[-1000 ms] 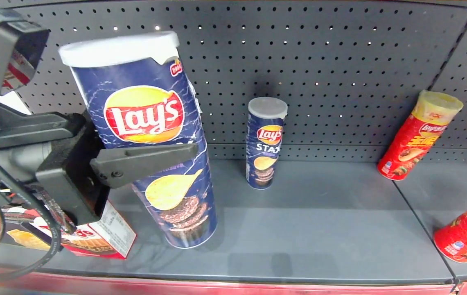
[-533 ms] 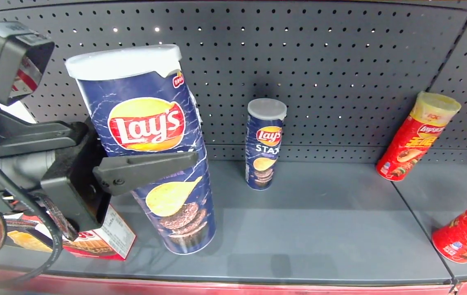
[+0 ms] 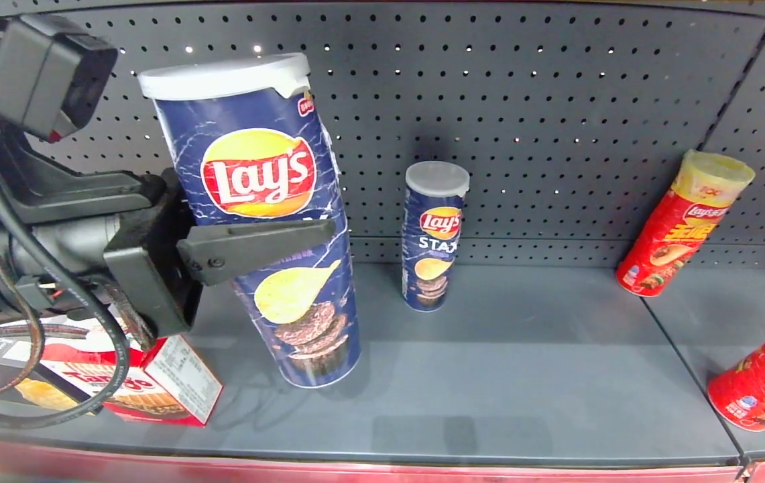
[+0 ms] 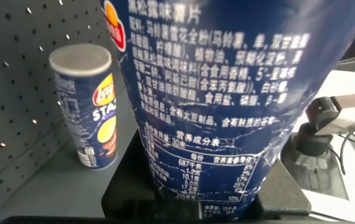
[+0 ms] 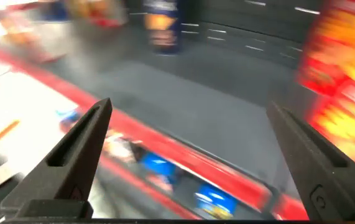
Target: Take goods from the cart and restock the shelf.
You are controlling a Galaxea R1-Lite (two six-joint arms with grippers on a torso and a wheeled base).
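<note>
Entry, restock, placing step.

My left hand [image 3: 288,235] is clamped across the waist of the tall navy-blue cardboard crisp canister [image 3: 268,221], which has a white plastic lid. One finger lies flat across its printed front; the other is hidden behind it. In the left wrist view the tall navy-blue cardboard crisp canister [image 4: 221,112] sits right up against the camera.

Long axis: not plumb. With 12 o'clock toward the grey perforated back panel [image 3: 556,100], the lid leans toward 11 o'clock and the base trails toward 5 o'clock. The base is low over the front half of the grey metal shelf deck [image 3: 523,362]. I cannot tell whether it is touching or just clear.

Neighbours, taken from the base:
- A red-and-white cardboard box [image 3: 154,382] lies flat at 9 o'clock, just beside.
- A matching navy canister [image 3: 434,235] stands upright at 2 o'clock near the back panel, apart from mine.
- Two red canisters sit well apart at 3 o'clock, both standing upright.

My right hand [image 5: 189,168] is spread wide and empty, near the shelf's front edge.

Judgement: the left arm owns this move. It needs to bring the lid back to 12 o'clock so the base meets the deck flat, then release.
</note>
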